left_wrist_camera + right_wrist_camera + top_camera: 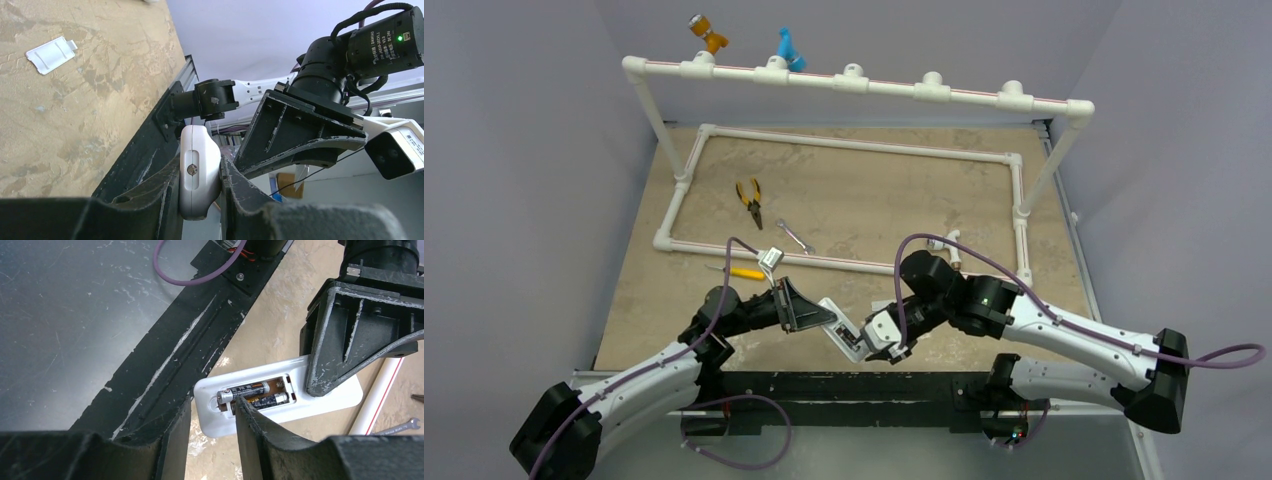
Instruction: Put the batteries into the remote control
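The white remote control [842, 330] hangs above the table's near edge, back side up, with my left gripper [822, 318] shut on one end of it. The left wrist view shows that end [199, 150] clamped between both fingers. In the right wrist view the recessed compartment is uncovered, and the two batteries [252, 389] lie side by side inside it. My right gripper [212, 402] hovers over the remote's [320, 402] other end, open with nothing between its fingers. Its right fingertip [245, 407] rests at the end of the lower battery [272, 400].
A small flat white cover piece [50, 54] lies on the table. Yellow-handled pliers [750, 202], a silver wrench [795, 236] and a yellow screwdriver [742, 272] lie near the white pipe frame [854, 147]. The black base rail [190, 335] runs just under the remote.
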